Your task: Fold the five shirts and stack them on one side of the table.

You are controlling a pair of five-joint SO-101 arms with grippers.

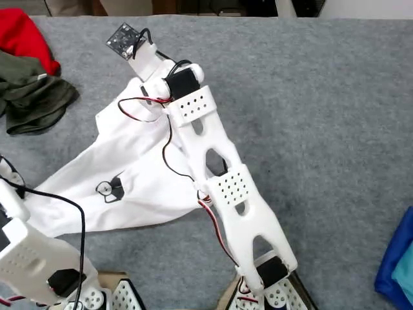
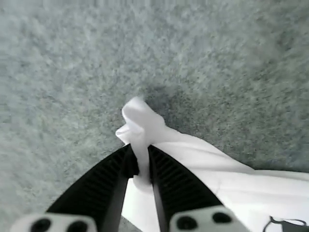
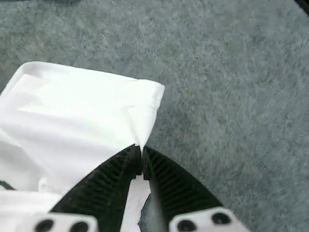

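On the grey felt-like tabletop (image 1: 310,97), high view: a white shirt (image 1: 135,187) lies spread left of centre, drawn out between the two arms, with a small dark print (image 1: 110,189) facing up near its middle.

Right arm (image 1: 222,177): rises from its base at the near edge and reaches diagonally away and to the left across the shirt, links nearly straight, wrist bent down over the shirt's far end. In the right wrist view, the right hand (image 3: 141,155) points down at the cloth. Its black ribbed fingers (image 3: 169,181) are pressed together on a hemmed edge of the shirt, just beside a folded corner. White fabric shows between and beneath them.

Left arm (image 1: 29,255): sits at the near left corner, folded in close to its base, with its wrist over the shirt's near-left end. In the left wrist view, the left hand (image 2: 143,157) is tipped toward the tabletop. Its fingers (image 2: 171,181) pinch a bunched tip of the white shirt, which pokes out beyond the fingertips. The rest of the shirt trails back under the hand.

Other clothing: a red garment (image 1: 22,35) lies crumpled at the far left corner, touching an olive-green garment (image 1: 32,93) just nearer. A blue garment (image 1: 397,255) lies at the right edge, well apart from the white shirt.
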